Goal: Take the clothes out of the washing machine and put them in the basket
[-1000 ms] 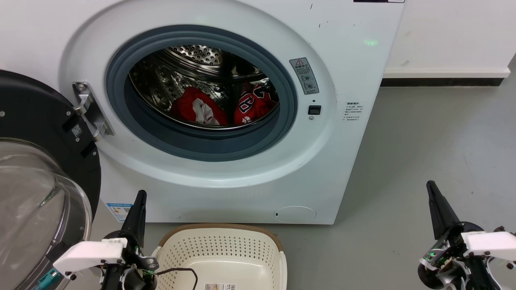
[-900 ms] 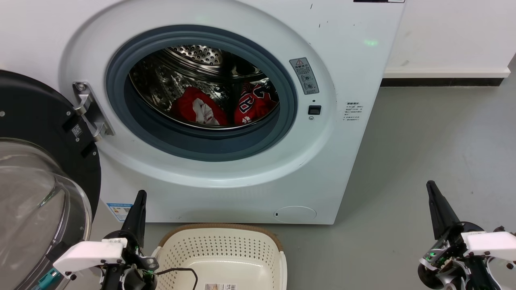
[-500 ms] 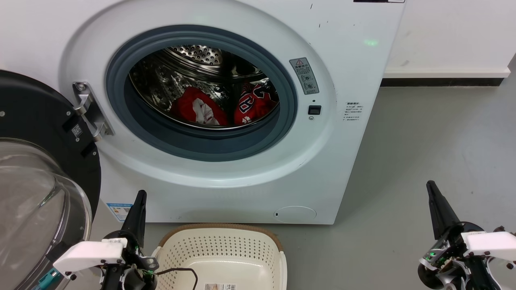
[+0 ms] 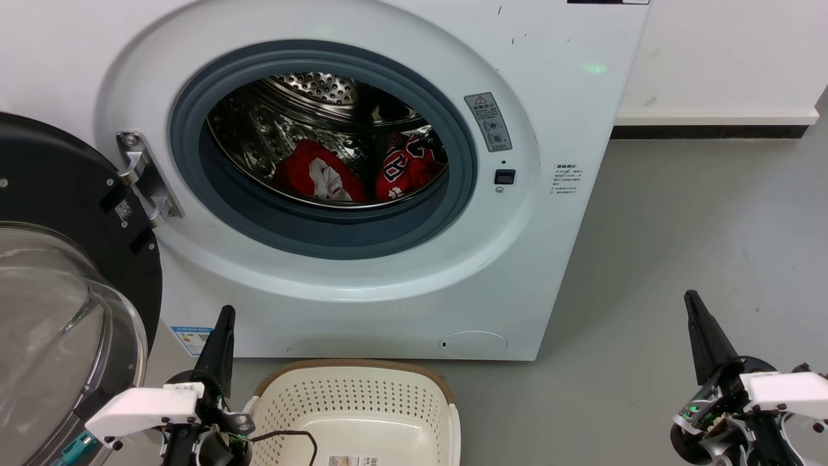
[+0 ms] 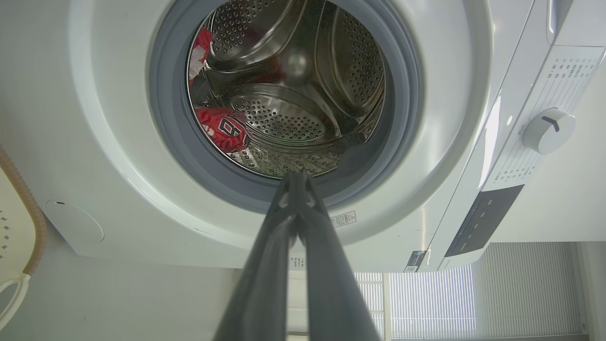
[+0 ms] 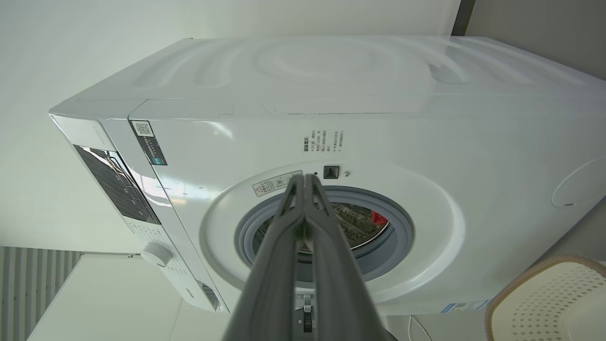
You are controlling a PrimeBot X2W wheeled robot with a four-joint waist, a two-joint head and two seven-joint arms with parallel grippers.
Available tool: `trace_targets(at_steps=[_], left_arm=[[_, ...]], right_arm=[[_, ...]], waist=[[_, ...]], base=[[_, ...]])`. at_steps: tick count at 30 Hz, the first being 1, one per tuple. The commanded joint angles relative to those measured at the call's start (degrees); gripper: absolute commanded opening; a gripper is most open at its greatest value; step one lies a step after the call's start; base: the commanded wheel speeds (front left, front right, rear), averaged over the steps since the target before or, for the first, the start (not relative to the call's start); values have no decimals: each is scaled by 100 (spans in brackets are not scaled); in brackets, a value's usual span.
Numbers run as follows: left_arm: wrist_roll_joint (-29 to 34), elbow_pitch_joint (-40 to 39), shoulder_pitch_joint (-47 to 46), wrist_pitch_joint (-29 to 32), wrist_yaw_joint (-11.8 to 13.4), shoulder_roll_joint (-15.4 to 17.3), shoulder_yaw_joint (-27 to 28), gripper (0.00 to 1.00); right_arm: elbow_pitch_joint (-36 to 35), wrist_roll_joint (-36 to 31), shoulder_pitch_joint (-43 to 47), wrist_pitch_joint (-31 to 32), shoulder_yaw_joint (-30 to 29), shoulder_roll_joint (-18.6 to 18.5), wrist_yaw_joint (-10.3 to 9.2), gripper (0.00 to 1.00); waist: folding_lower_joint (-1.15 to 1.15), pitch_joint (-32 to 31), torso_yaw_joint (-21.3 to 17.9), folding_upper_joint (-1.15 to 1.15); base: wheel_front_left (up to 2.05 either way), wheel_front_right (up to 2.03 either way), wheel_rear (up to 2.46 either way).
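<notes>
The clothes (image 4: 304, 169) lay deep in the washing machine (image 4: 517, 259) while the left end effector (image 4: 226, 315) and right end effector (image 4: 691, 299) sat low, pressed together and empty, so I feared a careless reach might snag the grey seal (image 4: 310, 241) or pinch only a slipping fold

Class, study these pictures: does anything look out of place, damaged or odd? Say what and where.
A thin black cable by the left gripper arcs over the basket, where clothes should land. Dark scuff marks fleck the washing machine front near its top right. Nothing else stands out.
</notes>
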Motion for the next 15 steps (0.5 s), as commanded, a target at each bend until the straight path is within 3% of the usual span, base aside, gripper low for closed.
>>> trace_targets(at_steps=[1,4,5,15], left_arm=[[-12,-1,-36,7,-25,-13,14,0],[-13,-1,-36,7,-25,-13,14,0],[3,56,31,-6,2,-3,-12,100],[142,107,257,-191,6,-18,-68,100]], right_arm=[[8,-23,-72,2,2,19,0,0],[8,-23,-72,2,2,19,0,0],[50,1,32,-3,3,1,0,100],[99,-80,241,-188,65,6,0,100]], waist=[[0,0,0,0],[0,0,0,0],[0,0,0,0],[0,6,-4,0]], base=[[0,0,0],[0,0,0],[0,0,0],[0,0,0]])
